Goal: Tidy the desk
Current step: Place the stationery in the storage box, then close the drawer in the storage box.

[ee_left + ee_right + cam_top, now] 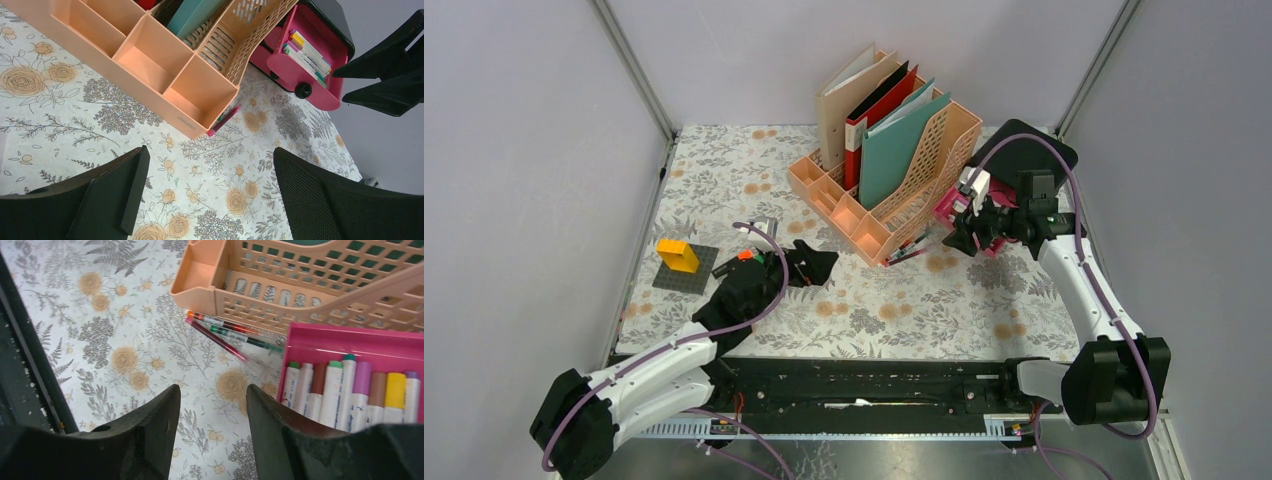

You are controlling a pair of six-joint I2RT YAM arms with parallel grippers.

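From where I stand, the bench (904,315), spread with its leaf-and-flower cloth, runs from the arms' bases to the grey back wall and carries everything here. The left hand (816,268) hovers over the left-middle of it, fingers spread as wide as they go and nothing between them. The right hand (212,395) hangs over the right side, just beside a pink box (350,340) of markers (345,390). Its fingers stand partly apart, and only bare cloth shows in the gap, so it has hold of nothing. A peach file rack (936,150) with upright folders (892,155) stands toward the back, and a few pens (235,335) lie on the cloth against its near corner. Far left, an orange block (678,255) sits on a grey plate (689,280).
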